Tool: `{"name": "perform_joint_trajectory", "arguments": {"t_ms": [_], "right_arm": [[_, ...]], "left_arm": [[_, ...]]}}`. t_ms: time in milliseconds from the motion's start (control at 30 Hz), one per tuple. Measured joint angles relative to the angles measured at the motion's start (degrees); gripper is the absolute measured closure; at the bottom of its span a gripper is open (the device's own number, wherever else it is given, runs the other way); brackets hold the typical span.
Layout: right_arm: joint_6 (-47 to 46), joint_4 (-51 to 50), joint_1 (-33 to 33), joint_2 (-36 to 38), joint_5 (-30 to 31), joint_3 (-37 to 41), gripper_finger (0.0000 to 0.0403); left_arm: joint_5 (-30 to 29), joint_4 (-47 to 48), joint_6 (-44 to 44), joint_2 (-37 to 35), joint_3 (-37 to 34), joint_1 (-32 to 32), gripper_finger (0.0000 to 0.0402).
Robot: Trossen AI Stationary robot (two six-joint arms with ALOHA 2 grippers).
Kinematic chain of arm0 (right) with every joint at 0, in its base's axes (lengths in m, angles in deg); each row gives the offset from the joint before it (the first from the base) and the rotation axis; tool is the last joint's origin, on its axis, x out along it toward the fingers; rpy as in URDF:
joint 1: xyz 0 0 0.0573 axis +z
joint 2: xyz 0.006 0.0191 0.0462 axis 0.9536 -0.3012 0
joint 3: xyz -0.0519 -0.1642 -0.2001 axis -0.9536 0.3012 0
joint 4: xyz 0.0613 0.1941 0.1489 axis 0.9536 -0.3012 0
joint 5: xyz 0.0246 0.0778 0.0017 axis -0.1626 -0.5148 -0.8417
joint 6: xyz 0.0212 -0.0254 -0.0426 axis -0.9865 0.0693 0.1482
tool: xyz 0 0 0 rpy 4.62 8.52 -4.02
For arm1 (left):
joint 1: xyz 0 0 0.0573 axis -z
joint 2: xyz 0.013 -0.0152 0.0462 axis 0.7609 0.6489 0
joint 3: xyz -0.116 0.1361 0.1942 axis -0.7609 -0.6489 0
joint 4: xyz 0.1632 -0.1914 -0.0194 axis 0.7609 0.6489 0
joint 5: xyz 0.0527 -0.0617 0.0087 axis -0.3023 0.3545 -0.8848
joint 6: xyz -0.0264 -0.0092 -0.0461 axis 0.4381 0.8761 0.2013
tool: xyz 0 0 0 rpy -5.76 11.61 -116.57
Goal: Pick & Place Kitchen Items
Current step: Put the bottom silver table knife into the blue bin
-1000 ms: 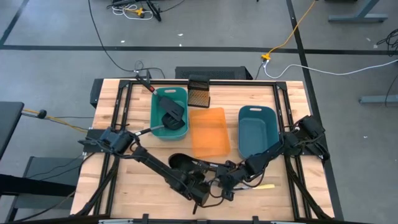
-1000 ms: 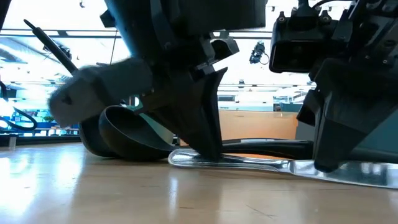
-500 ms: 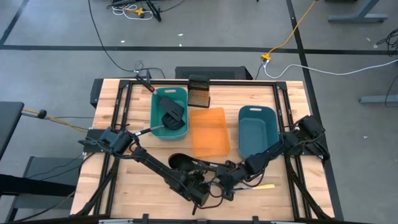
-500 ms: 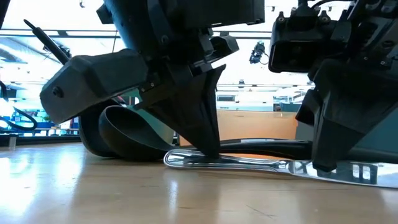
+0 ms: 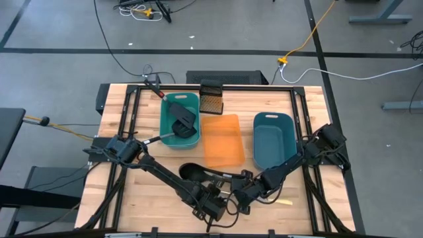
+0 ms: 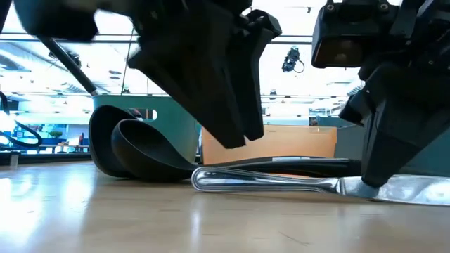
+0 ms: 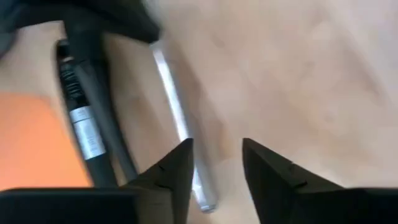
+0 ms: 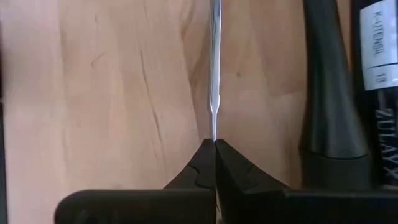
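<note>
A silvery knife (image 6: pixel 267 181) lies on the wooden table near its front edge, next to a black ladle (image 5: pixel 193 173) whose bowl rests on the table. My right gripper (image 8: pixel 215 144) is shut on the knife's blade; it also shows in the high view (image 5: pixel 239 196). My left gripper (image 7: pixel 217 168) is open and hangs just above the knife's handle end (image 7: pixel 177 112), touching nothing. It also shows in the low view (image 6: pixel 235 137). A pale-yellow piece (image 5: pixel 284 198) lies to the right of the grippers. My right gripper pinches the knife's thin blade (image 8: pixel 214 127) between its two fingers, which come from above and point down. The handle runs straight ahead out of the fingers. The knife stays down, its handle (image 6: pixel 211 179) lying on the table.
A teal tray (image 5: pixel 166 125) holding a black-headed spatula, an orange tray (image 5: pixel 221 140) and a blue tray (image 5: pixel 274 139) stand across the table's middle. A dark mesh box (image 5: pixel 211 99) stands behind them. Black handles (image 8: pixel 326 93) lie close beside the knife.
My left gripper has risen off the knife's handle end and now hangs clear above it, a little nearer the table's near edge. My right gripper stays shut on the blade. The knife stays lying on the table.
</note>
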Motion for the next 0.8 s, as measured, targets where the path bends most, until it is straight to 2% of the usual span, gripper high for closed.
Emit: {"name": "perform_joint_trajectory", "arguments": {"t_ms": [133,267,533,800], "right_arm": [[0.50,-0.38,0.19,-0.02,0.26,-0.49,0.0401],[1.14,-0.41,0.34,-0.02,0.51,-0.55,0.0401],[1.52,-0.84,0.36,-0.02,1.03,-0.61,0.0402],[1.49,-1.04,0.34,0.00,1.10,-0.62,0.0402]], "left_arm": [[0.60,0.40,0.48,0.00,0.04,-0.39,0.0224],[0.56,0.50,1.80,0.00,0.04,-1.56,0.0217],[6.35,-0.30,3.47,0.00,-2.78,-4.35,0.0229],[7.95,-1.98,3.49,0.01,-6.03,-5.41,0.0256]]}}
